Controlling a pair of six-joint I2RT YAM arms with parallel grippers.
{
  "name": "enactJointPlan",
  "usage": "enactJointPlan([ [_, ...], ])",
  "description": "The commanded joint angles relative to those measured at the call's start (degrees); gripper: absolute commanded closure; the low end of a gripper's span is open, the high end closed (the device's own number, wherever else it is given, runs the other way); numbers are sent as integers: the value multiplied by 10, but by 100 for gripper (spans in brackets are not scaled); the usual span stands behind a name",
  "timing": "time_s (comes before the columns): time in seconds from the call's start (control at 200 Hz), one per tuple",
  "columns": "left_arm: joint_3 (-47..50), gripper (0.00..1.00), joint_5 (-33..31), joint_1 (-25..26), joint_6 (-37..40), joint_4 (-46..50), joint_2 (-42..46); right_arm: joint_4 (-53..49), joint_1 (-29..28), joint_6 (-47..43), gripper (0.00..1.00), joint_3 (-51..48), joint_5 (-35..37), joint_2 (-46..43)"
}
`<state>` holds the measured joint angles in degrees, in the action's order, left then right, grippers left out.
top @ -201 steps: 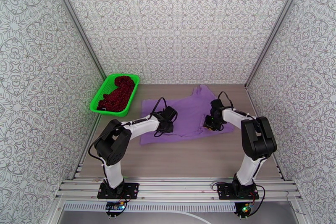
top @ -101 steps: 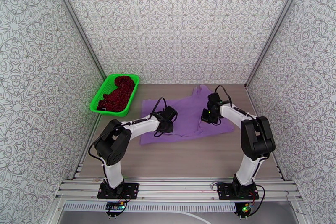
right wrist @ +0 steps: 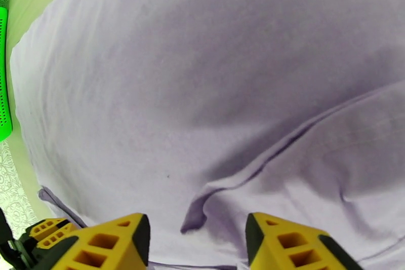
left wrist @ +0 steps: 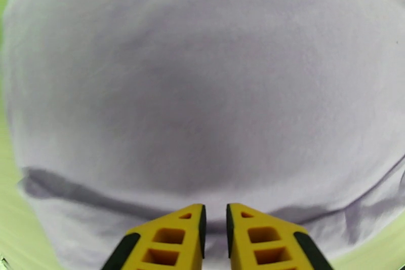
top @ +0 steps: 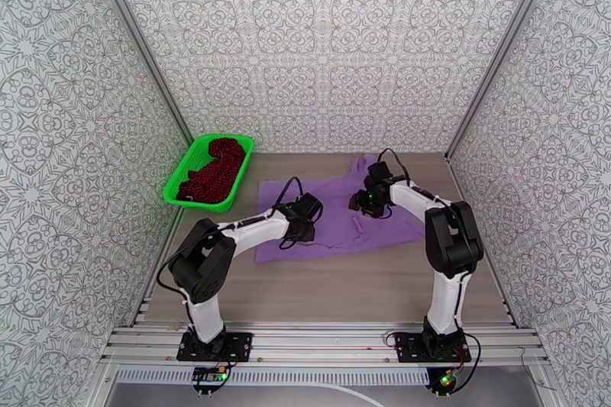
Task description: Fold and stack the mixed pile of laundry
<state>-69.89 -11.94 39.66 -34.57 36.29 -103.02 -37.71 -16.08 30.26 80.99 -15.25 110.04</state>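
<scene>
The lavender-purple T-shirt (top: 336,206) lies spread on the table, its right side folded in toward the middle. My left gripper (top: 300,233) rests low on the shirt's near-left part. In the left wrist view its yellow fingers (left wrist: 215,225) stand almost together, with no cloth between them, just over a crease in the shirt. My right gripper (top: 360,202) hovers over the shirt's middle. In the right wrist view it stands open (right wrist: 195,238) over a loose folded edge of the shirt (right wrist: 202,63). The dark red speckled garment (top: 216,168) lies in the basket.
The bright green mesh basket (top: 174,191) stands at the table's back left; its rim (right wrist: 4,88) borders the right wrist view. Patterned walls close in the left, back and right sides. Bare wooden tabletop (top: 344,286) runs between the shirt and the arm bases.
My right gripper moved a little up and to the left over the shirt and now stands open above the cloth. The left arm has not moved.
</scene>
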Motion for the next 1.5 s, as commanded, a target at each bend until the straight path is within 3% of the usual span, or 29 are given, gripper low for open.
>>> enactJointPlan([
  [0.0, 10, 79, -52, 2, -18, 86, 67, -39, 7, -20, 42, -46, 60, -83],
  [0.12, 29, 70, -59, -17, -47, 155, 110, -46, 32, -23, 46, -112, 89, -133],
  [0.22, 57, 67, -38, -36, -63, 181, 124, -38, 64, -28, 60, -162, 100, -154],
  [0.42, 137, 72, 12, -59, -94, 104, 113, -23, 130, -48, 84, -203, 130, -145],
  [0.775, 185, 77, 16, -90, -110, 50, 44, -5, 176, -44, 100, -186, 173, -58],
  [1.05, 249, 78, 37, -73, -122, 73, 57, -11, 189, -24, 100, -223, 208, -73],
  [1.49, 323, 77, 60, -47, -124, 146, 181, -57, 191, 14, 100, -318, 212, -199],
])
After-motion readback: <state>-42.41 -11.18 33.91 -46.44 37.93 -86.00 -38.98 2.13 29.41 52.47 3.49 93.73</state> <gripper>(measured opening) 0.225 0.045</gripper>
